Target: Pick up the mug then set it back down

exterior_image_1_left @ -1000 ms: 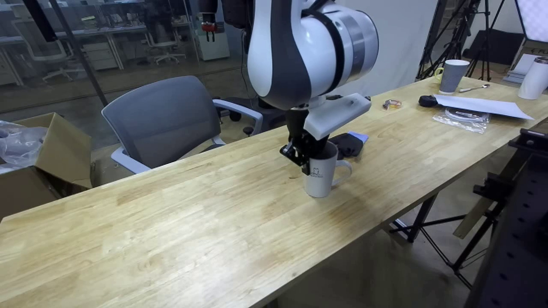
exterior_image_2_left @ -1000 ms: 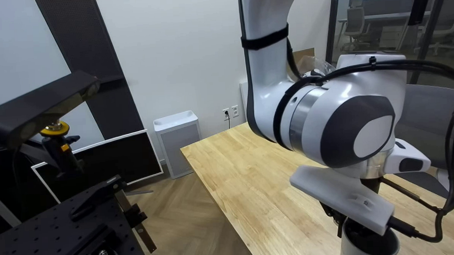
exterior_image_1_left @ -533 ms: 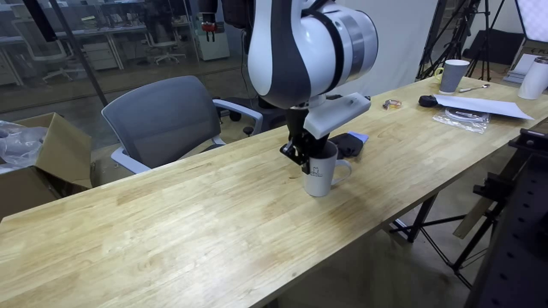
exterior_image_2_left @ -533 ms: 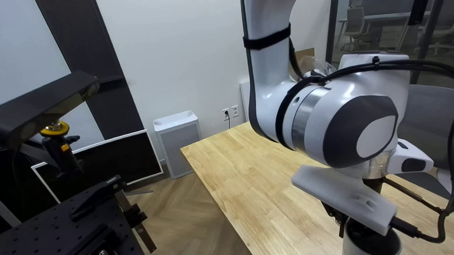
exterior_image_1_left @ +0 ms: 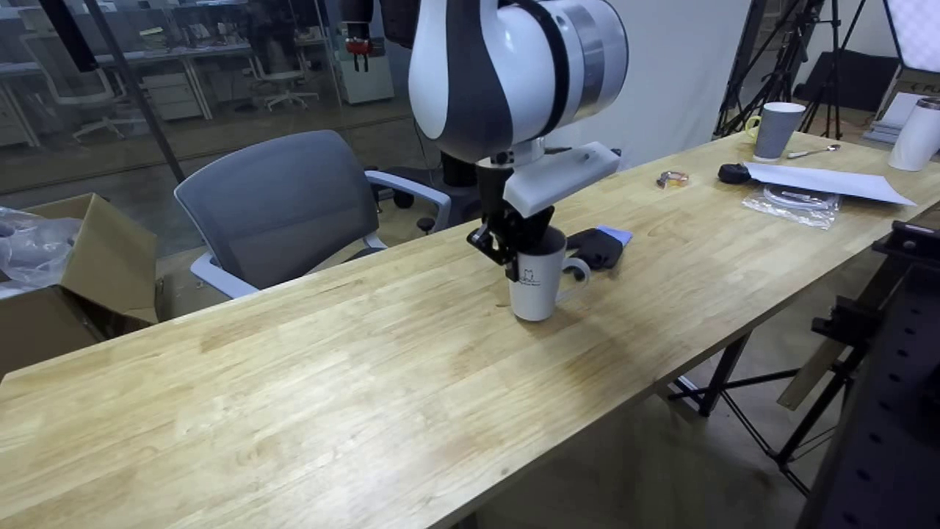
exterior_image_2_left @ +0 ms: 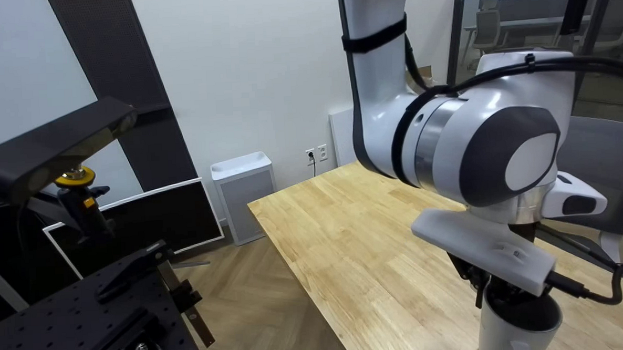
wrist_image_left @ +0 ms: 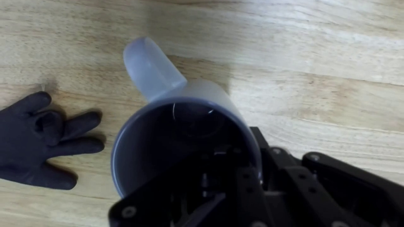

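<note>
Currently the gripper (exterior_image_1_left: 524, 253) pinches the rim of the mug (exterior_image_1_left: 534, 292), one finger inside; body below it, long axis near upright, handle pointing away. Base contact unclear; set-down probably wants straight lowering.

The round arm (exterior_image_2_left: 461, 137) is white, with dark grey patches (exterior_image_2_left: 482, 162) and a shiny silver ring (exterior_image_2_left: 432, 138). A black strap (exterior_image_2_left: 375, 38) hugs it and thick black cables (exterior_image_2_left: 575, 63) loop beside it. The jaws are black with little round screws (wrist_image_left: 129, 212).
</note>
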Tool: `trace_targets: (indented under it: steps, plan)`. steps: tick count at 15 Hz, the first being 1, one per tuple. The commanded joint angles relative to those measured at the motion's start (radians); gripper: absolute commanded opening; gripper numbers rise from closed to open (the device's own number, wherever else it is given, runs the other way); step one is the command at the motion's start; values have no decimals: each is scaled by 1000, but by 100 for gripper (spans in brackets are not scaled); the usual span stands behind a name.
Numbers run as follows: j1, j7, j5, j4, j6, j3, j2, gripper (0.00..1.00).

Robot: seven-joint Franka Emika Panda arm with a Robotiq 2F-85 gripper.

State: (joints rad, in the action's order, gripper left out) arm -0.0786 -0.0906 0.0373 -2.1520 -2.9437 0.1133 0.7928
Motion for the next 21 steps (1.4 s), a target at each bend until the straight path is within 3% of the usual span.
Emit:
trace_targets:
  steps: [1,9,21]
  plan:
    - [17,48,-15,-5,35,11,-67,2]
    - [0,45,-12,-11,63,-4,-142,2]
    - [16,33,-24,80,137,-40,-123,2]
